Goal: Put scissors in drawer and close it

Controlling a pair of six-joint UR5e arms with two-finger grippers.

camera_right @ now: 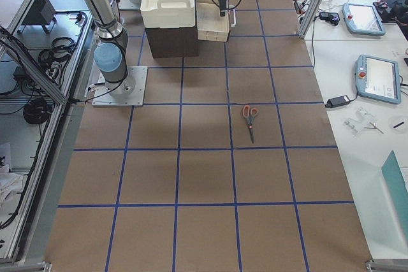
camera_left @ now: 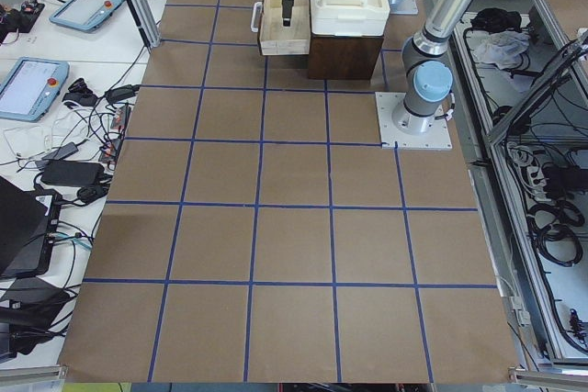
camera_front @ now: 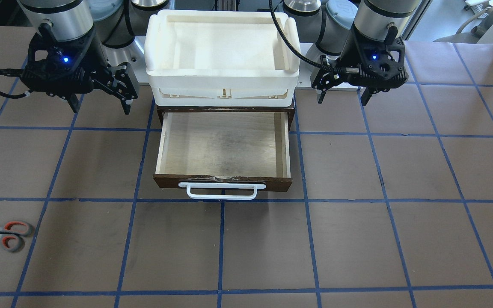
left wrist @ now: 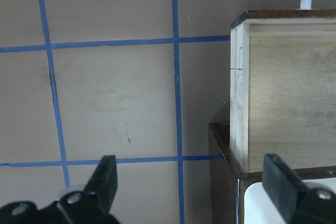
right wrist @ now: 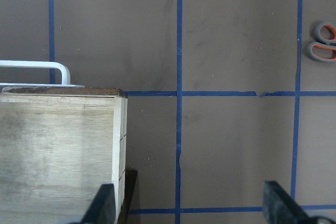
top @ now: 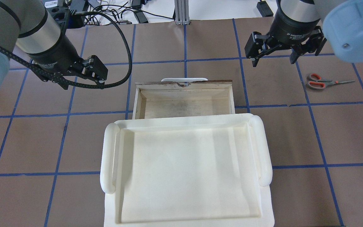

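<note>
Left jaws: spread wide, gripping nothing, hanging above the desk (camera_front: 357, 239). Right jaws: same, spread wide, gripping nothing, off the desk. Small white print on both gripper bodies in the overhead view, too small to read for sure. Scissors (top: 321, 82) flat on desk, out past the outer side of the right jaws and well apart from them, handles nearer those jaws, blades pointing away from drawer. Drawer (camera_front: 223, 182) between the two sets of jaws, pulled open, bare plywood floor showing, white bar handle (camera_front: 222, 191) on the front facing away from robot. One drawer side wall below and inward of the left jaws, the other below and inward of the right jaws, per wrist views. White tray (top: 184, 170) on top of dark cabinet behind drawer. Black cable (top: 131, 61) looping beside left jaws. Blue tape grid (camera_front: 357, 200) across desk.
</note>
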